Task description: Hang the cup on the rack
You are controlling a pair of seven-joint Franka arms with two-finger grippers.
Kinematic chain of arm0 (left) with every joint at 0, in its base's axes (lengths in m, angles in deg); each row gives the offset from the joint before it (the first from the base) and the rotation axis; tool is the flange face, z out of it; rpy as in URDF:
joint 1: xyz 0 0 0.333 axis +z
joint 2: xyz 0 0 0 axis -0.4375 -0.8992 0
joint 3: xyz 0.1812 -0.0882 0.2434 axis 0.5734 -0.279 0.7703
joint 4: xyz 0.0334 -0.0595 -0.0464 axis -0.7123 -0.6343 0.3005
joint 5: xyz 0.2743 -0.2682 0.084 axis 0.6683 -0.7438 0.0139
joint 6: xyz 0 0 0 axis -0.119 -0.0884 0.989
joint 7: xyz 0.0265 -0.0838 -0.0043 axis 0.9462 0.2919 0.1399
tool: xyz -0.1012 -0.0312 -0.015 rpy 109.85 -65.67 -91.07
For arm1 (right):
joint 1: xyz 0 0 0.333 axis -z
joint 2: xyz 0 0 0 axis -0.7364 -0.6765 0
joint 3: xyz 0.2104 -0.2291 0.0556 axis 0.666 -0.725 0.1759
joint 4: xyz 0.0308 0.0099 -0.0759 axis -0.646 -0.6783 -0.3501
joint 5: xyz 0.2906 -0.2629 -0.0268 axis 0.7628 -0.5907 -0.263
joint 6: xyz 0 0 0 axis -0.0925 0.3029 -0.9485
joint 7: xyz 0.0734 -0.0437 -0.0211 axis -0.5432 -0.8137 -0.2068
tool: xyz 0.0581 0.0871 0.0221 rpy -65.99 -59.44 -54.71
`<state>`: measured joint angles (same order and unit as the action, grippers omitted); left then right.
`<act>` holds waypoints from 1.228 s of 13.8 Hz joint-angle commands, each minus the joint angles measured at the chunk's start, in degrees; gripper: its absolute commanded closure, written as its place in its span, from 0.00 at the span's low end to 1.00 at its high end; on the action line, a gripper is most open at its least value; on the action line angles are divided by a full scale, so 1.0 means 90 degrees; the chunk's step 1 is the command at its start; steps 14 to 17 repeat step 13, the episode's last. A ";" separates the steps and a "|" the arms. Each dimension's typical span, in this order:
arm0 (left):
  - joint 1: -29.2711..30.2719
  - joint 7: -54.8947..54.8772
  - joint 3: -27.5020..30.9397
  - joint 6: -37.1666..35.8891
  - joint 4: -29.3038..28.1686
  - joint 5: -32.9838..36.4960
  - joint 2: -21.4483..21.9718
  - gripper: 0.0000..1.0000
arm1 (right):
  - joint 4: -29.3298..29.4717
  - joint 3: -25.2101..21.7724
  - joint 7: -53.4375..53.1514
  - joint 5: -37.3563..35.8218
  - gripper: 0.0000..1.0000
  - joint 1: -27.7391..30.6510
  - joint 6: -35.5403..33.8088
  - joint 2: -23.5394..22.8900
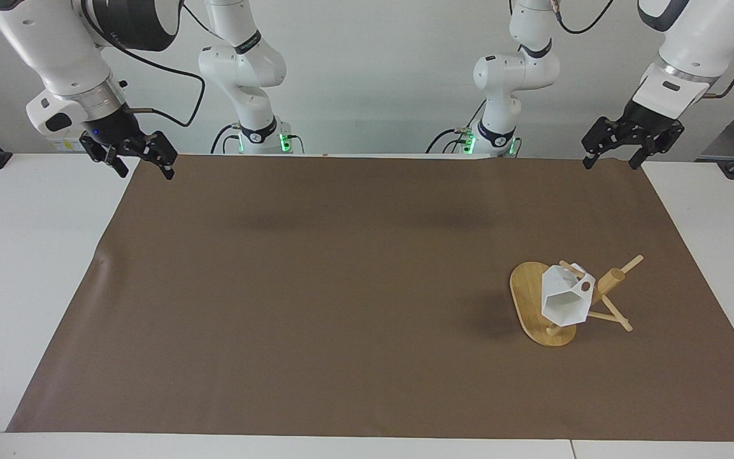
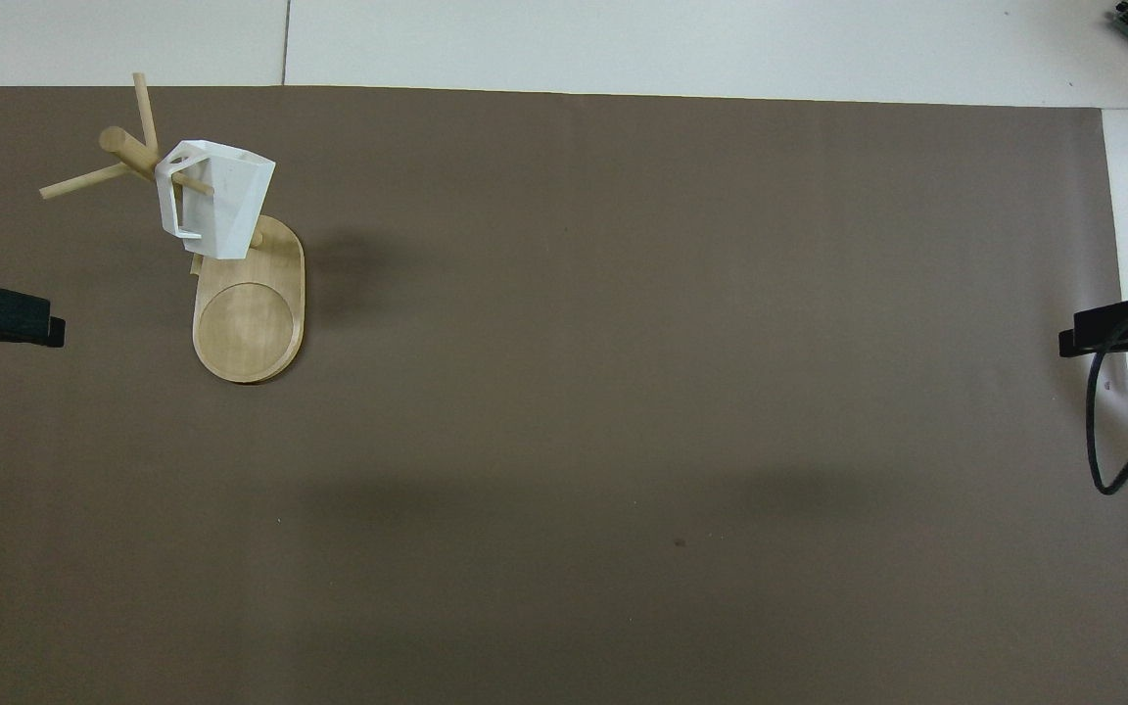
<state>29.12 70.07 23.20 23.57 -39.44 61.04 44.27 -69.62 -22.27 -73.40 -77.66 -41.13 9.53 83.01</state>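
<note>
I saw the cup hung on the rack, a peg through its handle hole, mouth tipped toward the facing camera. The rack stood on the brown mat toward the left arm's end of the desk, well away from the robots. Cup hid most of the post and where the pegs cross; in the overhead view the cup covered the post's foot and part of the rack base, so I couldn't tell how far the peg ran through the handle.

Left gripper hung in the air over the mat's corner at the robots' edge, jaws open, holding nothing. Right gripper hung over the mat's other corner at that same edge, jaws open too, empty. Both arms waited, well apart from the rack.

Overhead, only a dark tip of each showed: left gripper cut off at the frame edge, right gripper partly cut off with a cable looped under it. Jaw state wasn't readable from there. Arm tops ran out of frame in the facing view.
</note>
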 commanded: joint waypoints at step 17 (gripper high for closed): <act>-0.0089 -0.0070 0.0077 -0.0143 -0.0185 -0.0049 0.0157 0.00 | -0.0080 0.0032 0.0090 -0.0031 0.00 0.0023 -0.0006 0.0100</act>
